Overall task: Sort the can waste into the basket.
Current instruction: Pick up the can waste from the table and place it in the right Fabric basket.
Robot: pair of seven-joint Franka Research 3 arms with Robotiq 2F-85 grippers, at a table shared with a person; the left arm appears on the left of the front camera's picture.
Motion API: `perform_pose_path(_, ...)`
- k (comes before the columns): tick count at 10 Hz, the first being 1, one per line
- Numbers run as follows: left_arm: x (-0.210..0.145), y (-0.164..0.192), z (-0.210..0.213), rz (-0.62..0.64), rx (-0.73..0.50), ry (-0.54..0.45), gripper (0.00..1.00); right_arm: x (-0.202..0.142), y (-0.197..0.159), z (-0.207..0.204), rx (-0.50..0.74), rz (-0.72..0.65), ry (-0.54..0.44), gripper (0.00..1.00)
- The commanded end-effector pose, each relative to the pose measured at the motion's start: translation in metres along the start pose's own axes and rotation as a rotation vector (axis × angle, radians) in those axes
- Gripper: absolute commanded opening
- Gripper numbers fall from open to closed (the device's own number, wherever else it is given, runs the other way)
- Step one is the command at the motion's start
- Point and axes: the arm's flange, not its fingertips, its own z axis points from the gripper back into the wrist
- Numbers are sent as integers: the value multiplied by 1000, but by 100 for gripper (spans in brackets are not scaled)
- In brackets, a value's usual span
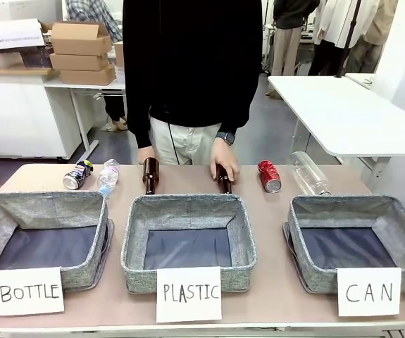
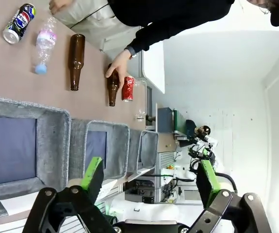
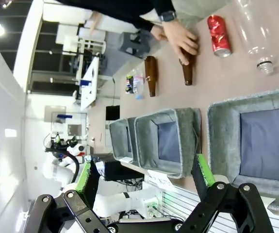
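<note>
The red can (image 3: 219,35), perhaps dented, lies on its side well ahead of the right claw (image 3: 144,171), past the CAN basket (image 3: 224,141). The dark can (image 2: 19,23) lies well ahead of the left claw (image 2: 149,170). Both claws hang spread and empty, so no pick has begun. Next: reach over the basket for the red can. Tan bench (image 1: 271,236); cluttered workroom behind.

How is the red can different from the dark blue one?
The red can is red with white marks; the dark blue can has a red-blue logo. The red can lies near the CAN basket, the dark blue can beyond the BOTTLE basket. Both lie on their sides on the table, outside any basket.
</note>
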Motion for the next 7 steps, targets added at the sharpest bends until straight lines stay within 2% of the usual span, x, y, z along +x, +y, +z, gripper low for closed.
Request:
perform_pose_path(1, 4, 3, -1, -16, -27, -8, 100, 4, -1, 0, 28, 21, -8, 100)
perform_pose_path(4, 1, 4, 3, 5, -4, -9, 100, 4, -1, 0, 28, 21, -8, 100)
perform_pose_path(5, 24, 0, -33, -95, 278, 27, 100, 4, -1, 0, 28, 21, -8, 100)
perform_pose_path(6, 47, 8, -67, -170, 411, 48, 100, 4, -1, 0, 28, 21, -8, 100)
perform_pose_path(7, 68, 16, -93, -191, 485, 59, 100, 4, -1, 0, 28, 21, -8, 100)
